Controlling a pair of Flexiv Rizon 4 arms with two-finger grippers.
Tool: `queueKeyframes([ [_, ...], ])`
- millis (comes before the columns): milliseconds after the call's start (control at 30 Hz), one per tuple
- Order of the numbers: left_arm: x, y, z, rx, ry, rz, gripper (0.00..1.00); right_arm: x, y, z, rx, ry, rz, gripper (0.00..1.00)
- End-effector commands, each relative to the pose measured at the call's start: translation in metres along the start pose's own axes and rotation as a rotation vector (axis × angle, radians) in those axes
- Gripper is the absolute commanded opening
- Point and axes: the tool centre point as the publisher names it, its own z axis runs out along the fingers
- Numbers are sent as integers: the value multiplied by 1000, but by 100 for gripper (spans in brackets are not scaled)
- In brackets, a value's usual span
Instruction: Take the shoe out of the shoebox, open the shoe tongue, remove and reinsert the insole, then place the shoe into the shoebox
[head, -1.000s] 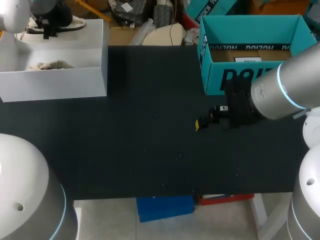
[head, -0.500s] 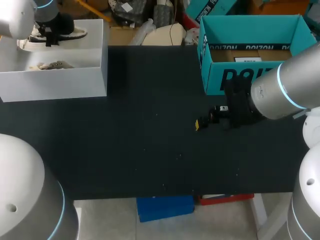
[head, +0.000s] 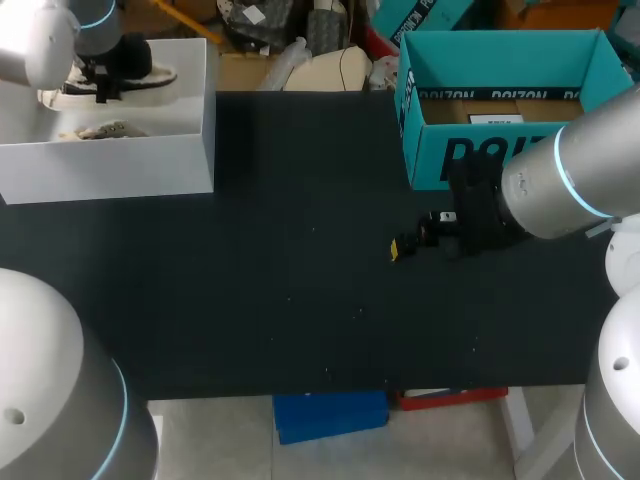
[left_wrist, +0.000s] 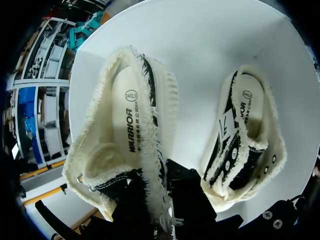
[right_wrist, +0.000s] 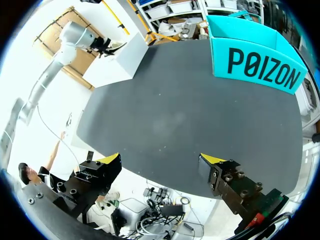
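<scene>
— Lettering is showing in three places, and I am leaving all of it unread. There is dark print on the insole (left_wrist: 127, 117) of the shoe (left_wrist: 120, 165), more inside the second shoe (left_wrist: 247, 140), and big dark letters are running along the side of the teal box (head: 440, 160).
— Where is the shoe sitting?
— It is hanging from the left gripper (left_wrist: 162, 202) inside the white shoebox (head: 110, 165), with its frayed collar wall clamped between the fingers. The second shoe is lying on the box floor beside it.
— What is staying hidden?
— The collar is covering that gripper's yellow tips, and in the head view the left arm is blocking much of the shoe.
— And the other side?
— The right gripper (right_wrist: 160, 160) is hovering over the black table (head: 300, 300) near the teal box, its fingers standing wide apart with nothing between them.
— Anything shifting?
— Over the last second the left arm is lowering the shoe straight down toward the shoebox's floor. The right arm is keeping still.
</scene>
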Motion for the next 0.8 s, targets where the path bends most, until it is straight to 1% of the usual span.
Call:
queueKeyframes([
  [33, 1, -2, 4, 1, 4, -2, 19, 1, 0, 0, 0, -3, 1, 100],
  [67, 2, -1, 5, 5, 9, -4, 21, 1, 0, 0, 0, -3, 1, 100],
  [200, 4, -1, 5, 13, 13, -12, 16, 1, 0, 0, 0, -3, 1, 100],
  [267, 5, -1, 5, 14, 16, -13, 11, 1, 0, 0, 0, -3, 1, 100],
  [300, 6, -1, 4, 15, 17, -13, 11, 1, 0, 0, 0, -3, 1, 100],
  [400, 6, -2, -5, 20, 18, -15, 7, 1, 0, 0, 0, -3, 1, 100],
  [467, 5, -2, -13, 25, 16, -15, 7, 1, 0, 0, 0, -3, 1, 100],
  [567, 2, -2, -30, 31, 12, -14, 9, 1, 0, 0, 0, -3, 1, 100],
  [600, 2, -3, -36, 33, 11, -15, 13, 1, 0, 0, 0, -3, 1, 100],
  [667, 2, -3, -49, 40, 15, -16, 27, 1, 0, 0, 0, -3, 1, 100],
  [700, 3, -3, -58, 44, 21, -17, 29, 1, 0, 0, 0, -3, 1, 100],
  [733, 5, -3, -67, 50, 37, -15, 36, 1, 0, 0, 0, -3, 1, 100],
  [767, 9, -4, -79, 58, 59, -17, 47, 1, 0, 0, 0, -3, 1, 100],
  [800, 12, -4, -87, 64, 69, -20, 61, 1, 0, 0, 0, -3, 1, 100],
])
